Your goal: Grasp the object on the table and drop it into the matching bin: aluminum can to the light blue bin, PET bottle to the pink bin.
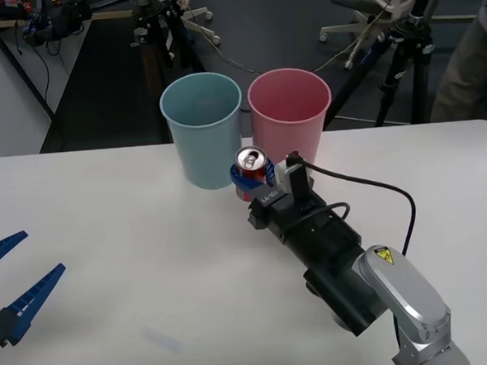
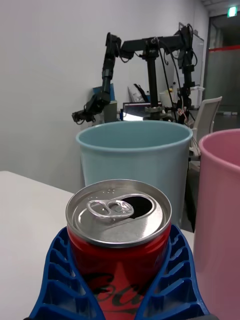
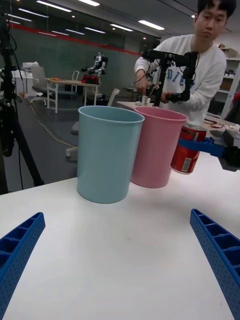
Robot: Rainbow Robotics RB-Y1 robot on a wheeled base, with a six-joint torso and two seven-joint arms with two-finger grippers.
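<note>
Starting at the nine o'clock edge of the front view, we find our left gripper (image 1: 24,278) high over the white table (image 1: 116,265), its two blue ribbed fingers spread wide with nothing between them; in the left wrist view the same fingers (image 3: 216,252) sit far apart at the two lower corners, bare tabletop showing between them. Moving toward twelve o'clock, the light blue bin (image 1: 203,127) stands upright at the far side of the table, and just beside it on its three o'clock side stands the pink bin (image 1: 289,115), the two so close that we cannot tell whether their walls touch. In front of the gap between the two bins, at roughly six o'clock from where they meet, our right gripper (image 1: 245,176) holds the aluminum can (image 1: 252,166), its blue fingers clamped on either side of the red body. The right wrist view shows the can (image 2: 118,239) upright between the ribbed fingers (image 2: 60,280), silver top facing up with the pull tab lying flat beside the open mouth, the light blue bin (image 2: 135,165) straight behind it and the pink bin (image 2: 220,210) off to the side. From the left wrist view the can (image 3: 188,149) hangs clear above the table, just beside the pink bin's (image 3: 157,147) wall and below its rim. Our right arm's black wrist (image 1: 313,232) stretches back toward five o'clock.
</note>
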